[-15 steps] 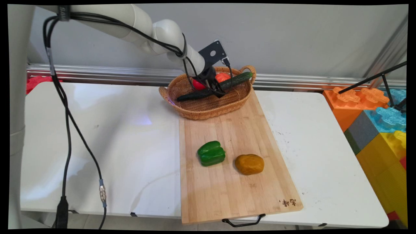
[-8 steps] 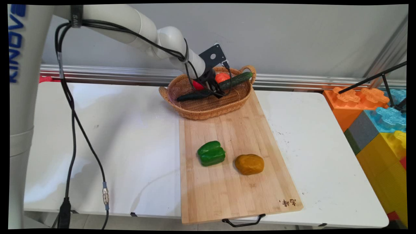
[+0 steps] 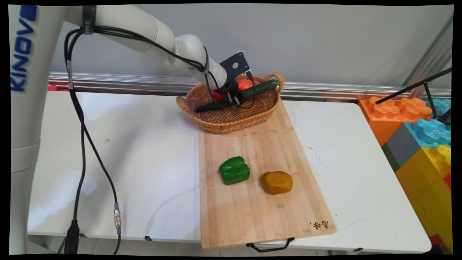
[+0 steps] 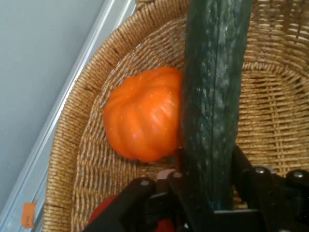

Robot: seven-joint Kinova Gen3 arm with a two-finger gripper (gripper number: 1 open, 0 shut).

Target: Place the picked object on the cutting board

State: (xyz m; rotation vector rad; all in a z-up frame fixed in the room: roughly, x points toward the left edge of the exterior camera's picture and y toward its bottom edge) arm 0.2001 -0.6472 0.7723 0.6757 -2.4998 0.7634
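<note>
Gripper (image 4: 208, 193) sits inside basket (image 3: 231, 121), fingers (image 4: 183, 186) pinching cucumber (image 4: 215, 92) between them. You see orange pumpkin (image 4: 145, 121) touching cucumber just left of grip, basket rim beyond it. Red item (image 3: 216, 95) close below. Green pepper (image 3: 234, 170) and brown potato (image 3: 277, 182) lie close together on board (image 3: 252, 216).

One wicker basket (image 3: 231, 119) around the tool (image 3: 234, 99); inside it one dark green cucumber (image 3: 258, 88) running between the tool's fingers, one orange pumpkin-shaped piece (image 4: 142, 113) just beside the tool, and one red piece (image 3: 217, 95) close against it, kind unclear; one wooden cutting board (image 3: 252, 202) on the near side of the tool; on the board one green bell pepper (image 3: 234, 170) and one brown potato-like lump (image 3: 277, 182); one white bench (image 3: 144, 162).
</note>
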